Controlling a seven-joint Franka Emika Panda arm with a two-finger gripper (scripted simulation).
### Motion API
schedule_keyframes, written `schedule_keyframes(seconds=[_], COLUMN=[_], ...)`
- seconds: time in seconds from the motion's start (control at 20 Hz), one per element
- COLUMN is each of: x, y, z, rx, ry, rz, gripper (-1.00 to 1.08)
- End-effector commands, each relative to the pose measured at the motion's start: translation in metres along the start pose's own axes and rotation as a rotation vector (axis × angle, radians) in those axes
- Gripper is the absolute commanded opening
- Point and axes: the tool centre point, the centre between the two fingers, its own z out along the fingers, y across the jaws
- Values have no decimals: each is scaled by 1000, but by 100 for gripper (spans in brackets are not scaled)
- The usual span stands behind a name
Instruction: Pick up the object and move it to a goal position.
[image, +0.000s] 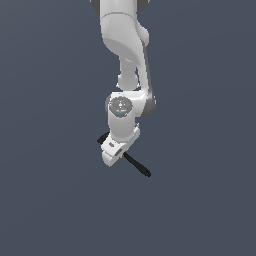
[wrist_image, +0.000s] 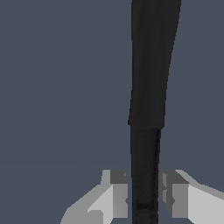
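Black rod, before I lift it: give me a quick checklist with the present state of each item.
1. Black rod lies between the fingers: ok.
2. Fingers touch the rod on both sides: cannot tell; thin gaps seem to show in the wrist view.
3. Gripper sits near the rod's middle: not ok; one end sticks out farther in the exterior view.
4. Rod off the surface: cannot tell.
5. Goal position visible: not ok; no marker shows.

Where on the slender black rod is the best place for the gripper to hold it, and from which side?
Grip the slender black rod on its thin, straight shaft, coming from above with a finger on each long side. The white gripper already straddles that narrow part; the thicker section would need wider jaws.
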Motion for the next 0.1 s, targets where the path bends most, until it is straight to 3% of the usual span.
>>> schedule_keyframes(seconds=[0.0,0.05], x=[1,1], y=[1,1], z=[-1,-1], rx=[-1,-1], ry=[1,1], rz=[0,0], gripper=[-100,-100])
